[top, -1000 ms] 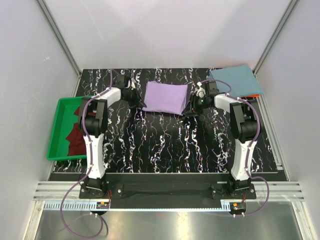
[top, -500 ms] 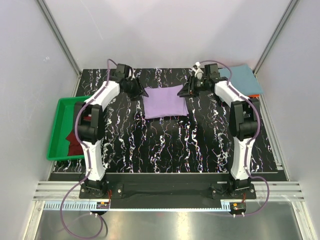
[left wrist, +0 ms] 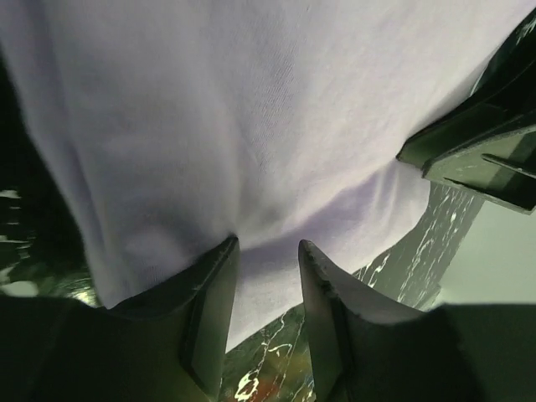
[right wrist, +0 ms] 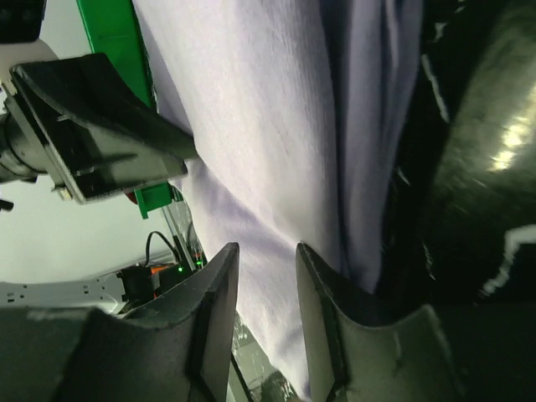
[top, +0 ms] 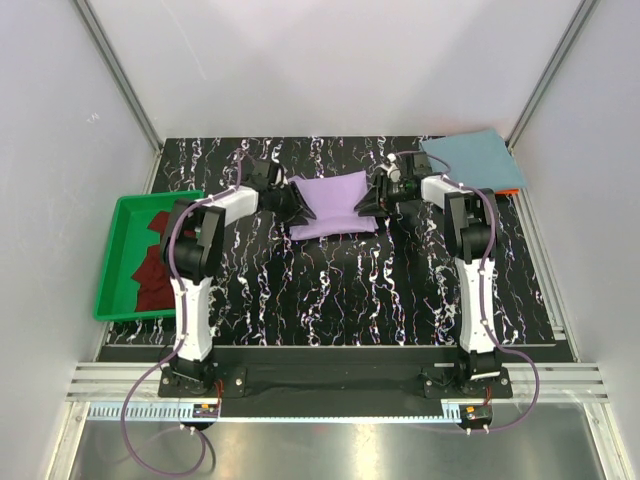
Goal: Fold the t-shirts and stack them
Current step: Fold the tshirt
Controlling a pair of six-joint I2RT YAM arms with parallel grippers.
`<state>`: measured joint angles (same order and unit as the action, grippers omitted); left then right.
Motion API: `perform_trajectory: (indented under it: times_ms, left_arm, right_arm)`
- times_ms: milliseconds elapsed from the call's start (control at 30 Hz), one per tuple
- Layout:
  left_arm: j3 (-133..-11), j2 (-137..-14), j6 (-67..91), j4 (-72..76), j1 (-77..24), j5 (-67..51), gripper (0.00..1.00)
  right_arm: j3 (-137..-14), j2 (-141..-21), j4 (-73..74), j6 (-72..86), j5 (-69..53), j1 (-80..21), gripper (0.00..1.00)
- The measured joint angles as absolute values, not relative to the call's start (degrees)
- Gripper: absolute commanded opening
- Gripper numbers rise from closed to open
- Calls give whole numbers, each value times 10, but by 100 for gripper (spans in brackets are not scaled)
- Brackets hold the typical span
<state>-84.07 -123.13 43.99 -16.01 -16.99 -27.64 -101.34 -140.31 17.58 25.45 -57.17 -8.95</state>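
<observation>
The lavender t-shirt (top: 330, 205) lies in the far middle of the table (top: 330, 295), squarely between the 2 pincers. Its long axis runs left to right, so each arm has 1 short side in front of it and neither is nearer. The left gripper (top: 285, 197) reaches in at the shirt's left side and the right gripper (top: 370, 203) at its right side, the 2 pointing at each other across the cloth.

In both wrist views the jaws stand a little apart with lavender cloth filling the narrow gap. I cannot tell whether either pincer is pinching the fabric or only pressed up to it.

The shirt looks already folded into a thick, soft pad. Its far corners lie free beyond the pincers and its far edge dips in the middle.

The teal-blue t-shirt (top: 470, 160) lies flat and folded at the far right corner, just right of the right gripper. The maroon t-shirt (top: 150, 275) sits crumpled in the green tray (top: 110, 260) at the left, well apart
</observation>
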Motion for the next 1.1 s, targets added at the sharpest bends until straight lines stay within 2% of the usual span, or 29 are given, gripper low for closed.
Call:
perform_trajectory:
  times_ms: [167,333,467,700,833,1100]
  left_arm:
    - [-860,-1229,429,-187,-152,-259,45]
    - [-936,-1232,401,-264,-138,-225,47]
    - [-968,-1228,390,-267,-138,-227,48]
    - [-868,-1214,393,-225,-168,-260,48]
    - [-821,-1202,401,-203,-163,-278,49]
    - [-819,-1193,397,-217,-137,-279,52]
  right_arm:
    - [-1018,-1388,210,225,-569,-74,45]
    - [-980,-1322,228,209,-564,-70,41]
    - [-978,-1308,238,188,-582,-76,42]
    - [-972,-1331,261,170,-590,-112,41]
    - [-927,-1340,252,178,-576,-110,41]
    - [-923,-1324,283,178,-556,-77,43]
